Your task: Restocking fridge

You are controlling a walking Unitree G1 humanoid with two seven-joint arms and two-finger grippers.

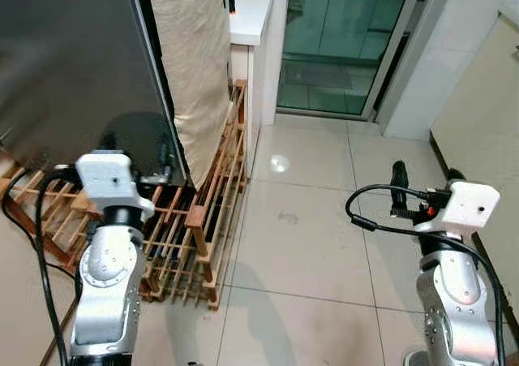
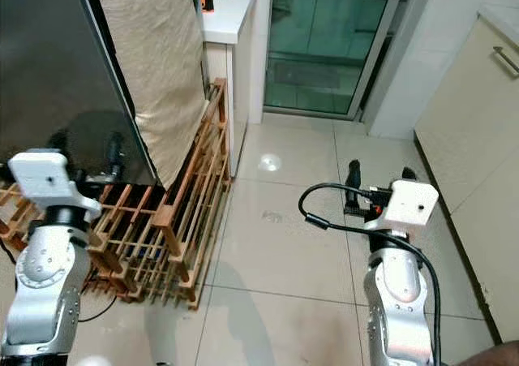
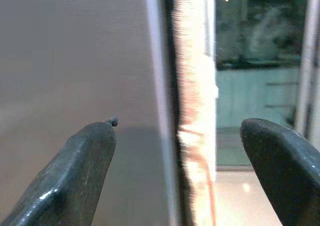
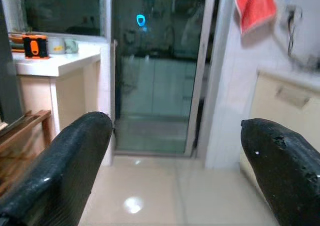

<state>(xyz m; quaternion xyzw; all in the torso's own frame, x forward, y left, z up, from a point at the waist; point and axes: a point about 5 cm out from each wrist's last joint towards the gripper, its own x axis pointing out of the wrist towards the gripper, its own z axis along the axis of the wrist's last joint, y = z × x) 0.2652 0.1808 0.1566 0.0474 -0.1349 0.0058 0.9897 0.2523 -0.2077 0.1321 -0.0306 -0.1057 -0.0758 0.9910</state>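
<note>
Nearest the camera, the left gripper [image 3: 177,151] is being held up close to the dark fridge door [image 1: 73,66], its two black fingers [image 3: 85,161] being kept wide apart with nothing between them; through the gap, the door's right edge is being framed. The right gripper [image 4: 175,156] is being held out over the pale tiled floor [image 1: 300,252], well apart from the fridge, its fingers [image 4: 70,156] likewise being spread wide and holding nothing. Below and beside the fridge, a wooden slatted rack [image 1: 203,220] is standing on the floor by a beige cloth-covered object [image 1: 190,49] that is standing just beside the fridge's right edge. Further back, a white counter [image 1: 251,9] is being seen beyond the cloth, with a small orange and black item [image 4: 36,45] and pale cups [image 4: 64,45] resting on it. Farthest away, a glass sliding door [image 1: 340,41] is being shown shut in its metal frame, and a red cloth [image 4: 255,5] is being hung on the white wall to its right, above cream cabinets [image 2: 478,114].
</note>
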